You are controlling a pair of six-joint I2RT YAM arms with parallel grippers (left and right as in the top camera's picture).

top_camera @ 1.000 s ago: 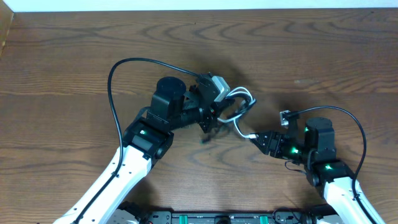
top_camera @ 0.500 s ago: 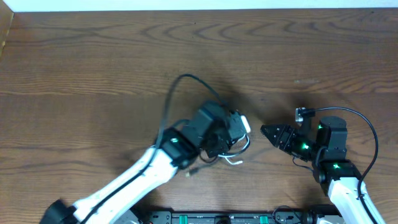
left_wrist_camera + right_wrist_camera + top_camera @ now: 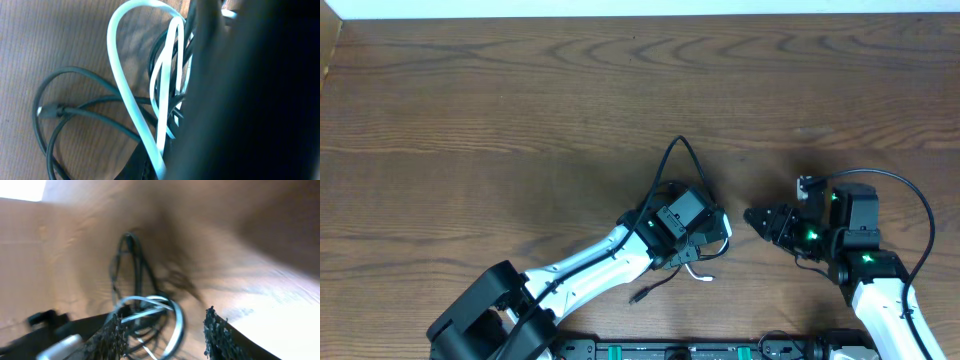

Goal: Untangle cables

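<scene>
Cables [image 3: 165, 100] are lying bunched mid-surface [image 3: 470, 100], the white cable [image 3: 118, 75] looping through the black ones [image 3: 90, 104].

Left pincer [image 3: 703, 240] is sitting closed, apparently pinching the tangle. Right pincer [image 3: 755, 217] is hovering just beside it, fingers apart and gripping nothing.

Risks, as judged:
- Pulling while several strands are being pinched together is likely tightening the knot.
- The small plug [image 3: 47, 111] may be catching in a loop.
- The right pincer may be closing on more than one strand.

Writing: none is showing legibly, and no brand or label.
</scene>
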